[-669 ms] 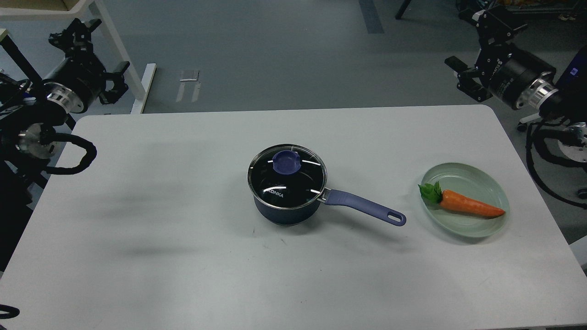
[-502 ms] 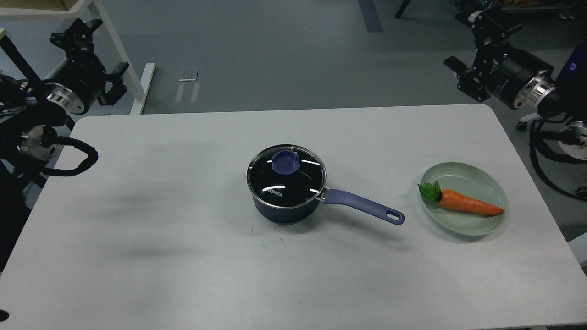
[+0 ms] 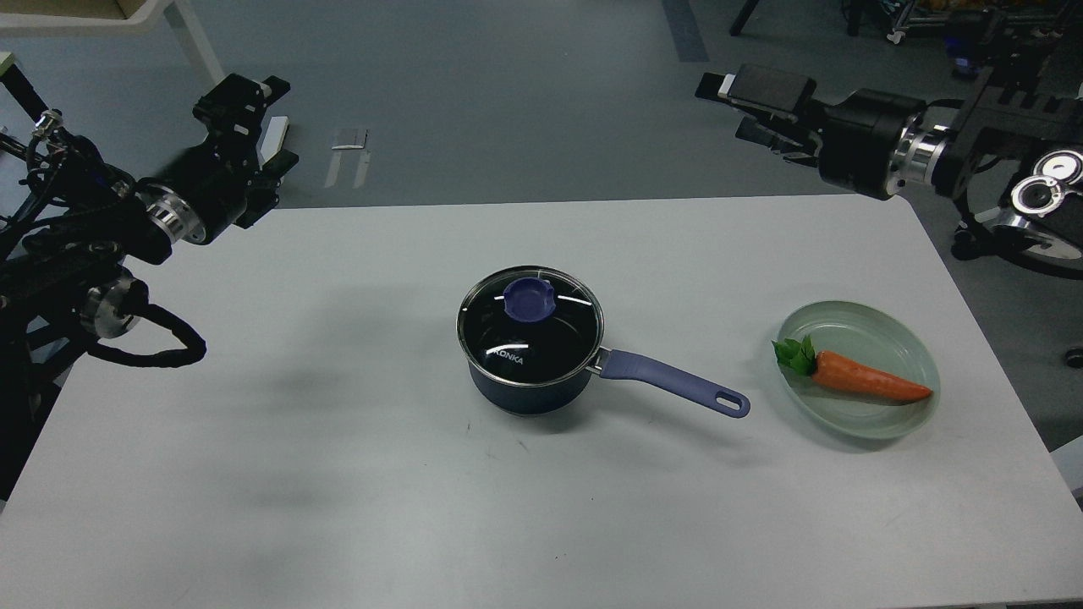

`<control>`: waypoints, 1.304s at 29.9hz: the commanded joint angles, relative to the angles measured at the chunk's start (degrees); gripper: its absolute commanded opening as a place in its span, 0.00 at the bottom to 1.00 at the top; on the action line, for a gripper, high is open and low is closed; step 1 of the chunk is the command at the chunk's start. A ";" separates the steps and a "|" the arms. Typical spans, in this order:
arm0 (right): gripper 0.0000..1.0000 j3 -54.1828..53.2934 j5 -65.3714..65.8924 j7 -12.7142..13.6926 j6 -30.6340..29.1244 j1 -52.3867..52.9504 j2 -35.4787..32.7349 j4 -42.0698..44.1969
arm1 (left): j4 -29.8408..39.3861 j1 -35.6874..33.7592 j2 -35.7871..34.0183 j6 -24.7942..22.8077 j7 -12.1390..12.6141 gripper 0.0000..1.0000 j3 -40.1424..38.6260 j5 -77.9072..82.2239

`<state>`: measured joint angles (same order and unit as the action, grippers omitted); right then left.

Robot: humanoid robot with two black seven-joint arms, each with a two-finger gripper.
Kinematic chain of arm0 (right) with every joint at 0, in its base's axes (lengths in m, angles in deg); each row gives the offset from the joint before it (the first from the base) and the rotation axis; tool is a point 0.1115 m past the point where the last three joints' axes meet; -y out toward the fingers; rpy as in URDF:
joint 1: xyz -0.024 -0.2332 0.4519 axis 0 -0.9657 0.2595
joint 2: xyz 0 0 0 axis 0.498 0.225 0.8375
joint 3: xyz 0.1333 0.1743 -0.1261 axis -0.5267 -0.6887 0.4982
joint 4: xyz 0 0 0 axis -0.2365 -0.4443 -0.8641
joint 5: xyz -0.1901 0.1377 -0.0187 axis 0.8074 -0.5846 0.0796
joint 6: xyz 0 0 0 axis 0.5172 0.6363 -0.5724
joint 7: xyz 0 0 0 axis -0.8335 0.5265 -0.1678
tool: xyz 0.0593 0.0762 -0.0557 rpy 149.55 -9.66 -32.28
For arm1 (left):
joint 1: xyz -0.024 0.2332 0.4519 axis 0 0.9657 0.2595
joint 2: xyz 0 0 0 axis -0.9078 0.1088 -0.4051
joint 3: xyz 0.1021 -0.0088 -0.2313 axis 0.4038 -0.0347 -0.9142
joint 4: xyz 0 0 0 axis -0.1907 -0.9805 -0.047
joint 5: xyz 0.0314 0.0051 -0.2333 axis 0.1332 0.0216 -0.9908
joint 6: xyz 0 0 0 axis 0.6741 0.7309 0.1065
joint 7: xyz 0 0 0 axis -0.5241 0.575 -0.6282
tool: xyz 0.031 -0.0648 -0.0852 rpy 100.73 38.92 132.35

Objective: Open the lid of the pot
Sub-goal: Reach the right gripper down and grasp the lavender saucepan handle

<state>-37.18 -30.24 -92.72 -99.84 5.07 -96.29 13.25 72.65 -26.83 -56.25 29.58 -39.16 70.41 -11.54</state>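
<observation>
A dark blue pot (image 3: 526,396) with a long purple handle (image 3: 677,385) stands in the middle of the white table (image 3: 338,440). Its glass lid (image 3: 541,342) with a purple knob (image 3: 528,300) sits shut on the pot. My left gripper (image 3: 266,123) hovers above the table's far left corner, open and empty, far from the pot. My right gripper (image 3: 732,106) hovers beyond the table's far edge at the right, fingers apart and empty, pointing left.
A pale green plate (image 3: 884,338) with a toy carrot (image 3: 871,385) lies to the right of the pot handle. A white shelf frame (image 3: 190,34) stands on the floor at the far left.
</observation>
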 commanded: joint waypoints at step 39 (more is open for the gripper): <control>0.51 31.88 39.96 -1.56 -2.11 8.54 9.15 -7.72 | 0.00 0.13 1.07 -0.27 -0.35 0.99 0.28 4.11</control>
<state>-5.24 9.84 -94.28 -101.96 14.11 -87.06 5.54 72.65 -26.71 -55.50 29.31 -39.52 70.69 -9.46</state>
